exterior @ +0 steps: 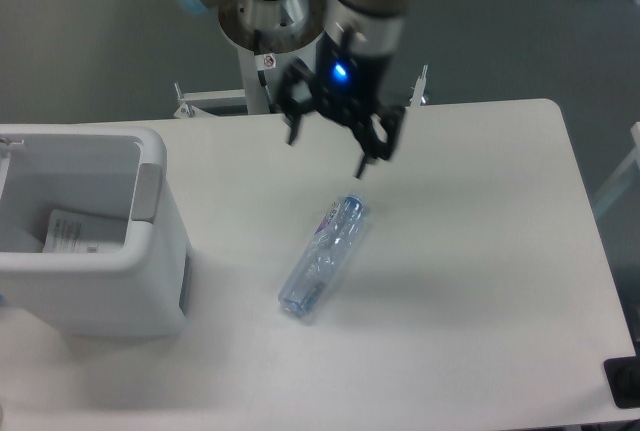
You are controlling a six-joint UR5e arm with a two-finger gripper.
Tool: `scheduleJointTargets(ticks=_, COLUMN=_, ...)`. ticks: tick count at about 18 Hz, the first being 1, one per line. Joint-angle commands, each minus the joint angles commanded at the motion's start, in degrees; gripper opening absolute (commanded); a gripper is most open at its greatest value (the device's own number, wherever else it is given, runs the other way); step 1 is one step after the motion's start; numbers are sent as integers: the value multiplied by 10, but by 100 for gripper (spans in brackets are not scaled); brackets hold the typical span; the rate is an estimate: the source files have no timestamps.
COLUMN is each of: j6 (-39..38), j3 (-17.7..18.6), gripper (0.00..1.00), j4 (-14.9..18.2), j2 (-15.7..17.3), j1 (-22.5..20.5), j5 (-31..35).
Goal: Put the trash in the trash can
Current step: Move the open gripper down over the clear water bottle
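One bottle (325, 256) beneath spread pincer (327, 153)

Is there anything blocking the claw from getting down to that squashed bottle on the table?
Nothing visible. The open gripper hangs well above and behind the bottle, with only bare table around it.

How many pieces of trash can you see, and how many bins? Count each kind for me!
Plastic bottles: 1, the crushed bottle lying on the table.
White packets: 1, the packet inside the bin.
Bins: 1, the white trash can.
Total: 3 things.
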State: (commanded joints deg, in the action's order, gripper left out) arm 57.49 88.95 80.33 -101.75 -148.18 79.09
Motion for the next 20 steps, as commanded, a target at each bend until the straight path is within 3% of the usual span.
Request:
scheduleJointTargets(ticks=6, j6=-34, j3=-1, gripper=100, j4=-3, j2=-65, j1=10, j5=4)
scheduleJointTargets(ticks=16, j6=-110, j3=-20, gripper=100, j4=-10, j2=-149, j1=90, j5=34)
scheduleJointTargets(ticks=18, j6=-111, j3=-30, gripper=100, j4=-10, j2=-179, j1=101, j5=61)
scheduleJointTargets(ticks=20, j6=-114, j3=-34, gripper=100, j4=-6, j2=-188, j1=107, j5=95)
